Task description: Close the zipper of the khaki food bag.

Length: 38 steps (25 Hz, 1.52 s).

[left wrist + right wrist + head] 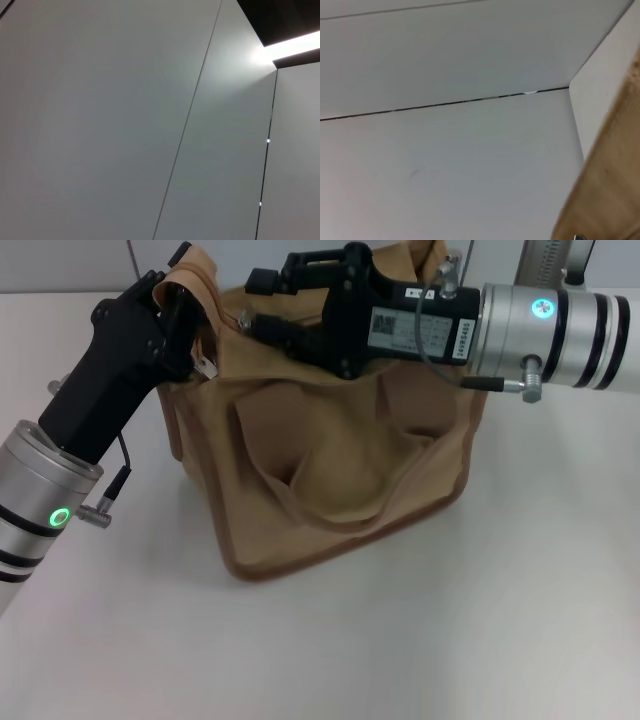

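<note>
Reaching in from your 9 o'clock, the left gripper sits at the upper left corner of the khaki food bag, its black body pressed against the canvas there. A small silver piece shows just beside its tip, but you cannot tell whether that is the zipper pull; the fingers are closed on something. The right gripper comes in from 3 o'clock, lying across the bag's top panel with its tip toward the left gripper; its fingers are partly open.

From the head view the bag stands on the white table, its long axis running roughly from 9 to 3 o'clock, slightly skewed so the near left corner sits closer to you. The front face sags inward with deep folds, and brown piping edges the base.

Most of the top panel is hidden under the right arm, so you cannot make out the zipper line. The left wrist view shows only pale wall panels and a bright light strip against black. The right wrist view shows wall and a strip of tan canvas at one edge, cut off.
</note>
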Tool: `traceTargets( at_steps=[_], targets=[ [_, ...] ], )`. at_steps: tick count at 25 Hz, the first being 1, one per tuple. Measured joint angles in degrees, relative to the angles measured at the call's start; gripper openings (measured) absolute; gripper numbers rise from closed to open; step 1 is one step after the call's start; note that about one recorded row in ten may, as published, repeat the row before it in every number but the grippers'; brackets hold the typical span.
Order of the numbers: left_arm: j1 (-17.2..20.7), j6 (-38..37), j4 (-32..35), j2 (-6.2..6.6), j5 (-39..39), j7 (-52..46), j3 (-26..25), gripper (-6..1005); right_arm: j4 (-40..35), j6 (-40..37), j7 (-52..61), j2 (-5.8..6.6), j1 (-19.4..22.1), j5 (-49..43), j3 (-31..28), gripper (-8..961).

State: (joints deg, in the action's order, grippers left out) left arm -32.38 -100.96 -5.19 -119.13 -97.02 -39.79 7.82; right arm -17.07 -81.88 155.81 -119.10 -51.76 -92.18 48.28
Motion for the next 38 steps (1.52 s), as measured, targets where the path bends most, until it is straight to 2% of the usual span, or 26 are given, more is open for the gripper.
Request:
traceTargets(
  at_steps=[38],
  targets=[
    [0.0,0.3,0.0,-0.04,0.0,-0.1,-0.9,42,2.4,5.1,-4.3,-0.35,-1.7,0.1,1.0,415]
  ],
)
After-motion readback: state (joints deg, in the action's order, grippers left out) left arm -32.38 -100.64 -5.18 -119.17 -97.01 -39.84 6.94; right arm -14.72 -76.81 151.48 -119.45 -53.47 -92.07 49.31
